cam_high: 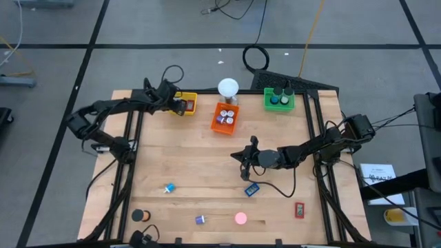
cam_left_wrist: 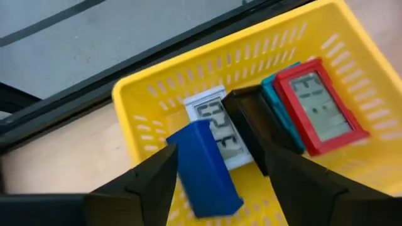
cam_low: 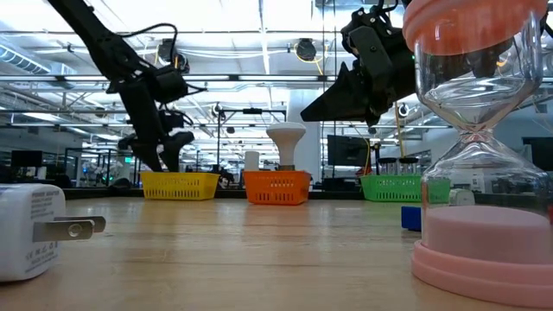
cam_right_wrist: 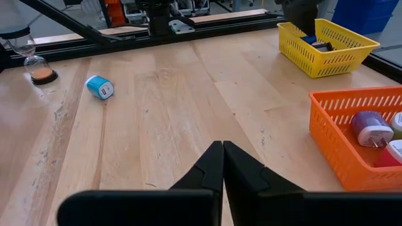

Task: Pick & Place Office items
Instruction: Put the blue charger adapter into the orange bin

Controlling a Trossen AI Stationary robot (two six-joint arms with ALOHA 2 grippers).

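The left gripper (cam_left_wrist: 217,182) hung over the yellow tray (cam_high: 187,103), fingers spread, the blue clock (cam_left_wrist: 204,166) loose between them and dropping in beside its kind. Mid-table, the right gripper (cam_right_wrist: 222,164) waited pinched shut and empty, more items (cam_high: 251,189) lying near the front edge.

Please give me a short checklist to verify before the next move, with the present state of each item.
1. Left gripper is over the yellow tray: ok.
2. Its fingers stand apart around the blue block, which looks released into the tray: ok.
3. Blue block lies flat in the tray: not ok, it leans on the white piece.
4. Right gripper is shut and empty above the table: ok.
5. Items left to pick, such as the red piece and the pink hourglass: ok, both lie free.
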